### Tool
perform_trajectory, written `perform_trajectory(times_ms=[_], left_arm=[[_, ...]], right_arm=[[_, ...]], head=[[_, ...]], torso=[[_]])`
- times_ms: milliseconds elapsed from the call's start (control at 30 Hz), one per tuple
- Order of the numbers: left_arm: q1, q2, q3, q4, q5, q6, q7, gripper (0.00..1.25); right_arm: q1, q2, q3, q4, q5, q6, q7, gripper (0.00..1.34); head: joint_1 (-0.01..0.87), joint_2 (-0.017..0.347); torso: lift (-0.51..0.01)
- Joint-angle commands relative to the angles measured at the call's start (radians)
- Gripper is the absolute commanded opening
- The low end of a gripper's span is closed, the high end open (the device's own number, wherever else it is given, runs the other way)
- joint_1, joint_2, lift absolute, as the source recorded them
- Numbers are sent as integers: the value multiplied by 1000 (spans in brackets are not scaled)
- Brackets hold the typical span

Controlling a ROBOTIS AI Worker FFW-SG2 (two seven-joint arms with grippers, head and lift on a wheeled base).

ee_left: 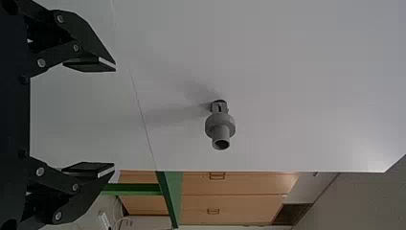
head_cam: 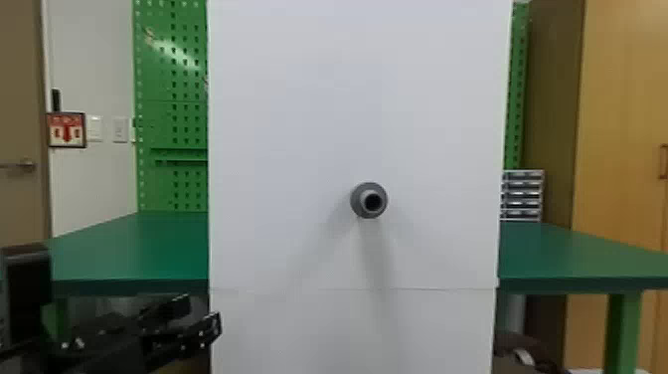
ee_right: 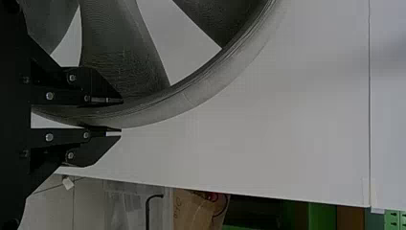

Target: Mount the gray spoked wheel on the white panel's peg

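Clearly, the left tool (head_cam: pixel 203 311) gapes wide, lower left; the right tool (ee_right: pixel 121 116) pinches the gray wheel (ee_right: pixel 201 86) by its rim.

The wheel (ee_right: pixel 122 60) and peg (head_cam: pixel 363 199) are gray, the panel (head_cam: pixel 298 124) white.

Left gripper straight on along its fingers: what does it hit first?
Probably the white panel. The gray peg sticking out of it looks close to the line of the left gripper, though, so it might come first; depth is unclear.
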Motion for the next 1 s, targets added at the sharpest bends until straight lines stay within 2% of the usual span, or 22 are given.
perform_trajectory(times_ms=[0, 567, 767, 867, 967], left_arm=[[0, 0, -2, 1, 0, 0, 0, 744], [1, 0, 0, 3, 2, 0, 0, 744], [3, 0, -2, 3, 2, 0, 0, 744], [5, -2, 1, 3, 2, 0, 1, 744], [5, -2, 1, 3, 2, 0, 3, 744]], right_arm=[[-3, -5, 17, 0, -8, 1, -5, 110], [3, -10, 22, 0, -3, 3, -18, 110], [1, -17, 46, -19, 13, 35, -71, 109], [-3, -25, 68, -34, -14, 92, -97, 109], [-6, -45, 105, -51, -43, 115, -146, 109]], head=[[84, -8], [84, -8], [84, -8], [84, -8], [84, -8]], torso=[[-485], [-485], [-485], [-485], [-485]])
